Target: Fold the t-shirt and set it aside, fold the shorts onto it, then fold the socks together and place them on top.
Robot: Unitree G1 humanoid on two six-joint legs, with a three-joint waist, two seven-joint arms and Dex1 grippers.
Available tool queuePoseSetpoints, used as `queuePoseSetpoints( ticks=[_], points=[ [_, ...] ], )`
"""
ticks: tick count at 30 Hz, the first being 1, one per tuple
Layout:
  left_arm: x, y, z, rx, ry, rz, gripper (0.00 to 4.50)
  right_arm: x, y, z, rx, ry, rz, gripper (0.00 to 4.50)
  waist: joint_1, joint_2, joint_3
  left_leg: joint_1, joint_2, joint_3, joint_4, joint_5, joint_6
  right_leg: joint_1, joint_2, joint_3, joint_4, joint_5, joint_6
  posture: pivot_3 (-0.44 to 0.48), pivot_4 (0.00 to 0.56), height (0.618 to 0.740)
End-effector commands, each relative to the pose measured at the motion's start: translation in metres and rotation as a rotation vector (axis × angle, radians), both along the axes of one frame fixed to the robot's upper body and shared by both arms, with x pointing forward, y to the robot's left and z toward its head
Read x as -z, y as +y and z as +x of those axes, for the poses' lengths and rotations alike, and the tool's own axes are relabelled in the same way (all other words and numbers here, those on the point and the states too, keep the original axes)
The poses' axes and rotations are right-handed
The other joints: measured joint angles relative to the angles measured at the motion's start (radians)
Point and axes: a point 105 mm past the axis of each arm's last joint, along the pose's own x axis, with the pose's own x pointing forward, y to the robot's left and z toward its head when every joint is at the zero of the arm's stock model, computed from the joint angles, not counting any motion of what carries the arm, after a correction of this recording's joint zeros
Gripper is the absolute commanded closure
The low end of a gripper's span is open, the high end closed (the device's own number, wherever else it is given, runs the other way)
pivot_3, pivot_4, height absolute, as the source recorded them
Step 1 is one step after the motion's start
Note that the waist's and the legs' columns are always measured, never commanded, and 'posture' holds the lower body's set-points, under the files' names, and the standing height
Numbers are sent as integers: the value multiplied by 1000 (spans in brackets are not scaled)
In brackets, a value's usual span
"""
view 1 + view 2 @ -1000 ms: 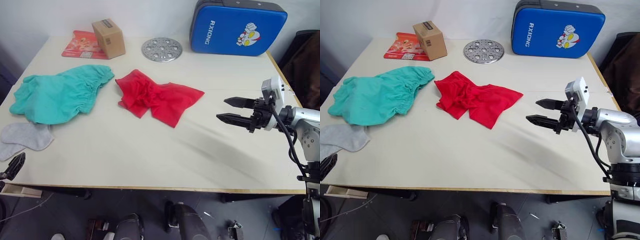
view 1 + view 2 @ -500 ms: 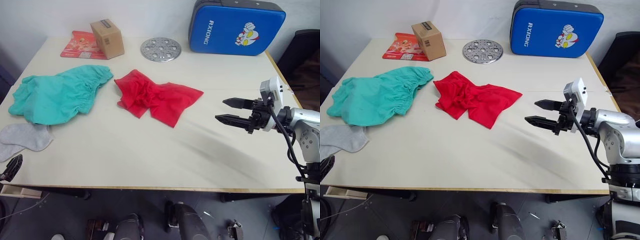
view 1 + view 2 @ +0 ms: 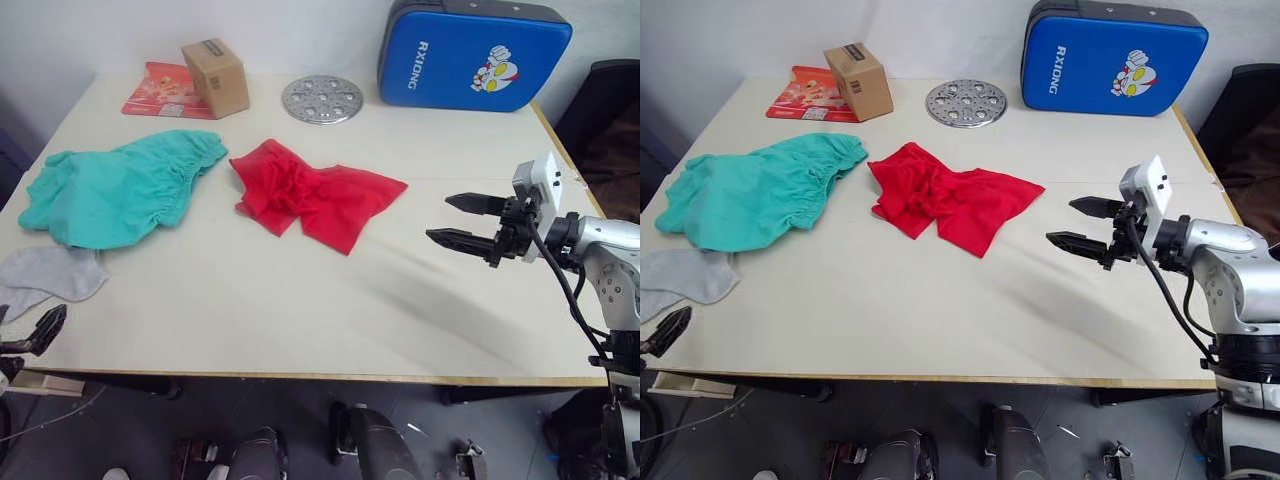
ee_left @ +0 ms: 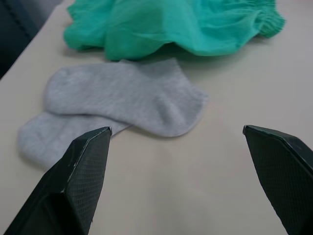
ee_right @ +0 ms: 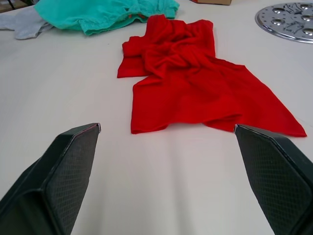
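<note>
3 garments lie unfolded on the counter (image 3: pixel 300 300), with the t-shirt (image 3: pixel 315 195) crumpled mid-counter. I have the right tool (image 3: pixel 458 221) wide open and empty beside it, ready to reach; the left tool (image 4: pixel 176 161), open and empty, faces the socks (image 4: pixel 117 103) by the shorts (image 3: pixel 120 185).

Table (image 3: pixel 300 310): pale cream top with a thin wooden edge; serves as the landmark below.
Cardboard box (image 3: pixel 216 77): brown, closed, label on top; stands at the table's far left corner.
Red packet (image 3: pixel 163 89): flat, printed; lies at the table's far left, partly under the cardboard box.
Metal disc (image 3: pixel 323 99): round, silver, with a pattern of holes; lies flat at the table's far edge, near the middle.
Blue pad (image 3: pixel 473 52): thick, dark-edged, white lettering and a cartoon figure; stands at the table's far right, propped against the wall.
Dark chair (image 3: pixel 608 100): beyond the table's right edge.
</note>
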Motion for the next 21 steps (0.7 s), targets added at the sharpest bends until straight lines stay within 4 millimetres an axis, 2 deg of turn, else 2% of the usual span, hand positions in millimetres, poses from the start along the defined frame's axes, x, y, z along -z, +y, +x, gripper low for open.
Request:
queuePoseSetpoints(
  ticks=[1, 4, 6, 9, 11, 16, 21],
  points=[
    [-16, -44, 18, 245, -5, 37, 0, -5, 21, -10, -54, -25, -19, 36, 0, 0, 0, 0, 0, 0, 0, 0, 0, 0, 0, 0, 0, 0, 0, 0, 150, 740],
    [-19, -90, 39, 497, 34, 54, 0, 6, 46, -12, -81, -20, -50, 36, 0, 0, 0, 0, 0, 0, 0, 2, -3, 0, 0, 0, 1, 0, 0, 0, 150, 740],
    [-19, -105, 48, 579, 48, 68, 0, 9, 56, -11, -77, -31, -63, 36, 0, 0, 0, 0, 0, 0, 0, 3, -4, 0, 0, 0, 2, 0, 0, 0, 150, 740],
    [-17, -144, 79, 761, 59, 125, 0, 20, 76, -4, -59, -27, -77, 36, 0, 1, 0, 0, -1, 1, 0, 3, -4, -1, 0, 1, 3, 0, 0, 0, 150, 740],
    [-15, -163, 100, 842, 70, 145, 0, 29, 87, 1, -53, -20, -99, 36, 0, 0, 0, 1, -1, 1, 1, 4, -5, 0, 0, 1, 5, 0, 0, 0, 150, 740],
    [-9, -186, 151, 902, 118, 207, 0, 45, 102, 23, 17, -13, -146, 36, -4, 0, 0, 0, -1, 3, 4, 5, -5, -2, 0, 2, 9, 0, -1, 0, 150, 740],
    [0, -200, 184, 919, 138, 209, 0, 55, 118, 37, 34, -17, -161, 36, -5, 0, 0, -1, 1, 5, 11, 6, -5, -3, 1, 1, 13, 0, -1, 0, 150, 740]
  ],
)
